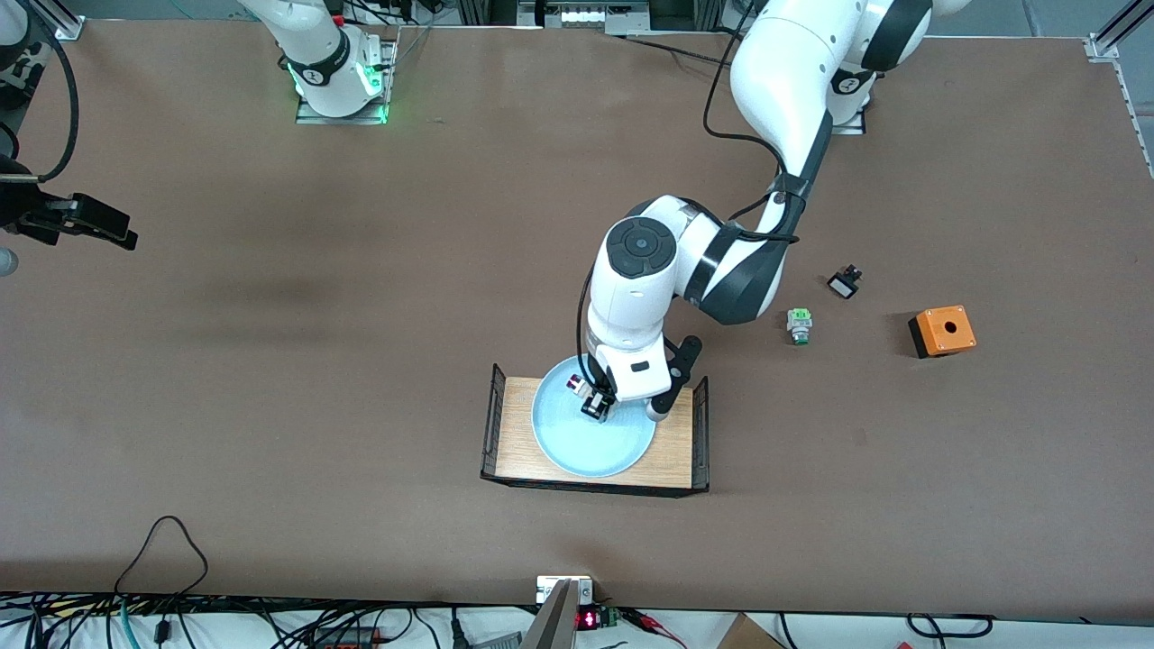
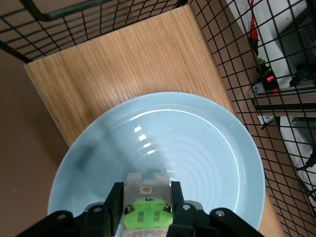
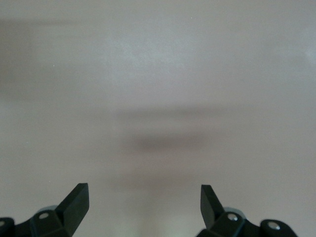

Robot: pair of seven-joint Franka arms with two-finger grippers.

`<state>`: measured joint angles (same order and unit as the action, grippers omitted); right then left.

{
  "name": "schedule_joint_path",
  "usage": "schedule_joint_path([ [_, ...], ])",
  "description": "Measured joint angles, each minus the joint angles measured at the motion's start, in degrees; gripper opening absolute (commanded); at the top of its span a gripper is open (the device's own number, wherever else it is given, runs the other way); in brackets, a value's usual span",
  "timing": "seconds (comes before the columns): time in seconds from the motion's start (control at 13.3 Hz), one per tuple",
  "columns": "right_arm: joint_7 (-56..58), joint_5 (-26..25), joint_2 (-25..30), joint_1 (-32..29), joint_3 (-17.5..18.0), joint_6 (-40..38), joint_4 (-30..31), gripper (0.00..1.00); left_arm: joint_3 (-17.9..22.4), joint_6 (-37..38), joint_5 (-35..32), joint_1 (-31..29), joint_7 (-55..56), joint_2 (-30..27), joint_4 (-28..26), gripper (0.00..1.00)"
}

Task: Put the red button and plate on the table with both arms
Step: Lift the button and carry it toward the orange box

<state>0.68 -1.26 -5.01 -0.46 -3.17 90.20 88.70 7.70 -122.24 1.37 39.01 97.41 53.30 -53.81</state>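
The pale blue plate (image 1: 595,442) (image 2: 197,148) lies on a light-wood tray (image 1: 674,455). My left gripper (image 1: 595,403) (image 2: 146,195) is down over the plate and shut on the red button (image 1: 575,385). The left wrist view shows the red button's (image 2: 148,215) white body and green block between the two black fingers. I cannot tell if it still touches the plate. My right gripper (image 1: 108,230) (image 3: 143,192) waits open, with nothing between its fingers, above the bare brown table (image 1: 315,379) at the right arm's end.
The tray has black wire-mesh ends (image 1: 701,433) (image 2: 232,59). Toward the left arm's end lie a green-capped button (image 1: 799,324), a small black-and-white part (image 1: 845,283) and an orange box (image 1: 942,331). Cables (image 1: 162,541) trail along the table edge nearest the front camera.
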Motion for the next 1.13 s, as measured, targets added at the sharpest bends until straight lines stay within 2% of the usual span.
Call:
schedule_joint_path([
  [0.3, 0.0, 0.0, 0.0, 0.0, 0.0, 0.0, 0.0, 1.00, 1.5, 1.4, 0.0, 0.0, 0.0, -1.0, 1.9, 0.00],
  [0.6, 0.0, 0.0, 0.0, 0.0, 0.0, 0.0, 0.0, 1.00, 2.5, 6.8, 0.0, -1.0, -0.6, -5.7, 2.7, 0.00],
  [0.83, 0.0, 0.0, 0.0, 0.0, 0.0, 0.0, 0.0, 1.00, 2.6, 11.7, 0.9, -3.4, -7.4, -9.0, 2.7, 0.00],
  [1.13, 0.0, 0.0, 0.0, 0.0, 0.0, 0.1, 0.0, 1.00, 2.6, 17.5, 3.9, -7.4, -21.7, -11.2, 2.5, 0.00],
])
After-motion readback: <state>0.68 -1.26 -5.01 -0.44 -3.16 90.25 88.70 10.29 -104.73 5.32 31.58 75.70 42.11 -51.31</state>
